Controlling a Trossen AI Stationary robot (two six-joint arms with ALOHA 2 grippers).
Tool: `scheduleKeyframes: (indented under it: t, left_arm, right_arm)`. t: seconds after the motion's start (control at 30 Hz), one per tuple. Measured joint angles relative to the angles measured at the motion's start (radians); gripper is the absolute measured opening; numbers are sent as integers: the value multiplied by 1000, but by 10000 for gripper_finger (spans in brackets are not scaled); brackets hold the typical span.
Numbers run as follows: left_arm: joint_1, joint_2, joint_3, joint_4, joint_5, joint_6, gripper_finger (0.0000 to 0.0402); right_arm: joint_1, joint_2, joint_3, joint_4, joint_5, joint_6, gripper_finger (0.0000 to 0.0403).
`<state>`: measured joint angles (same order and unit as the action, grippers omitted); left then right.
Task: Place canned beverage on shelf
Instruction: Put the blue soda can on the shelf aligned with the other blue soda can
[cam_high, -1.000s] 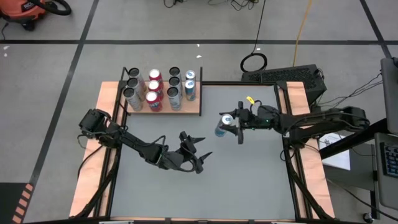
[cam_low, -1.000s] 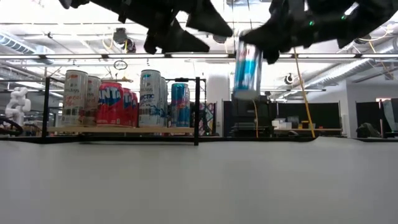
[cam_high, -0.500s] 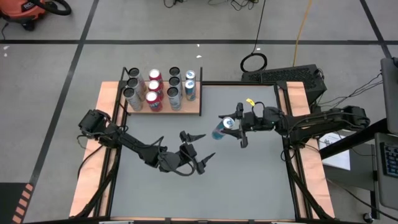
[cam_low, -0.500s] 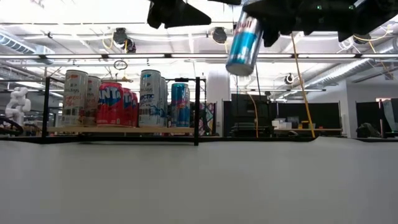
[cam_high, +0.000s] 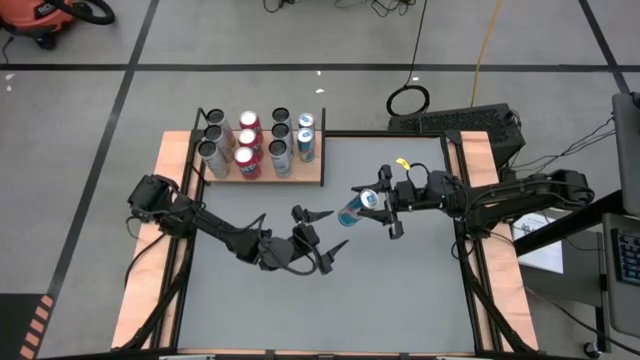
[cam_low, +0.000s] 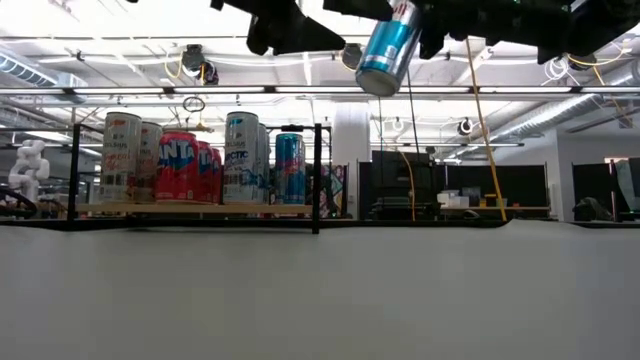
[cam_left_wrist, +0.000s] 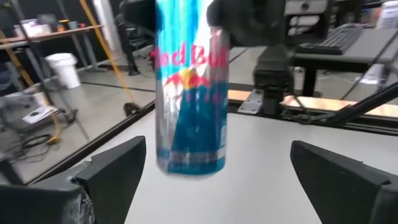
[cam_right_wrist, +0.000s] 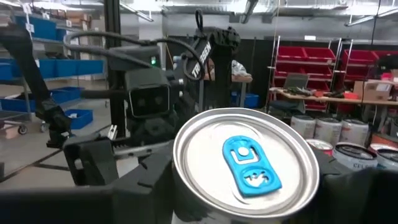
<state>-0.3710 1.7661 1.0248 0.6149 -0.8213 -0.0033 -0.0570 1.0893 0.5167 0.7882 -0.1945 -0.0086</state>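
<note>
- right pincer (cam_high: 382, 206) clamped on blue-silver can (cam_high: 358, 208), tilted, held high above mid-counter (cam_high: 400, 290).
- left pincer (cam_high: 322, 236) jaws wide apart, just beside can, not touching.
- shelf (cam_high: 310, 172) at far left counter corner, well apart from held can, carrying upright cans (cam_high: 247, 146).

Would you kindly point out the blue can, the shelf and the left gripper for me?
blue can (cam_low: 387, 48): low view, on its blue side wall.
shelf (cam_high: 312, 172): high view, bare wooden board at its right end.
left gripper (cam_high: 326, 236): high view, midway between its open fingertips.
</note>
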Motion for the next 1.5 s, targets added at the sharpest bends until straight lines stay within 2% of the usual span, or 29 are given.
scheduleKeyframes:
  t: [0.17, 0.4, 0.77, 0.93, 1.27, 1.5]
  left_arm:
    - [9, 2, 0, -2, -47, -16, 396]
    - [21, 2, 0, -2, 10, -17, 396]
    - [42, 2, 0, 7, 26, -16, 396]
    - [44, 2, -1, 6, 70, -6, 396]
    - [40, 2, -1, 4, 39, 10, 395]
    - [40, 2, -1, -4, 4, 9, 352]
  right_arm:
    - [6, 1, 0, 31, -20, 0, 185]
    - [32, 1, 0, 77, -21, -32, 187]
    - [69, 3, 0, 118, -21, -54, 189]
    - [72, 51, 0, 195, -20, -51, 189]
    - [72, 161, 0, 344, -19, -41, 189]
    - [72, 167, 0, 358, -17, -30, 189]
